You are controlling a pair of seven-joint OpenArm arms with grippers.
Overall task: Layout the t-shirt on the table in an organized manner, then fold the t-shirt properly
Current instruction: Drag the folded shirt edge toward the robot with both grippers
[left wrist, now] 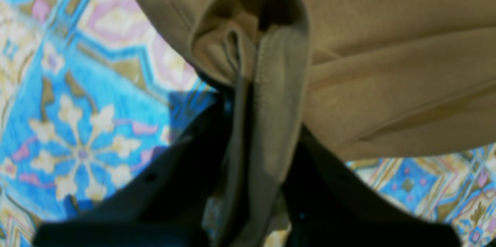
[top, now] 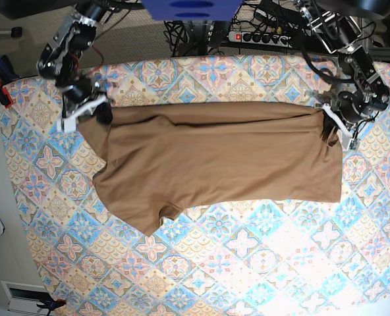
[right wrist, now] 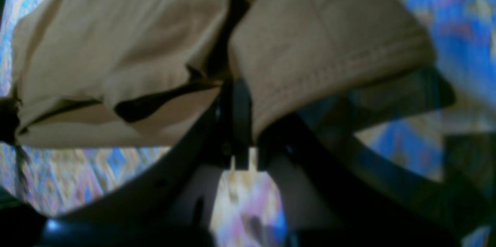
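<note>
Both pincers, left (left wrist: 252, 131) and right (right wrist: 240, 123), pinch the shirt (top: 215, 164) near the table's (top: 248, 263) far edge. Pulling unevenly could slip a thin hem free or skew the cloth.

Both arms reach down from the far edge, the left gripper (top: 332, 125) and the right gripper (top: 89, 112) each pinched closed on cloth, fingers (left wrist: 182, 162) pointing inward, wrists bent low.

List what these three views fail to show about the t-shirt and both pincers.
- Left wrist view: left pincer tips are buried in bunched t-shirt; focus is soft.
- Right wrist view: right pincer is blurred, its tips covered by a hem fold.
- Base view: the right pincer's grip is too small to judge; the t-shirt's underside against the table is hidden.
</note>
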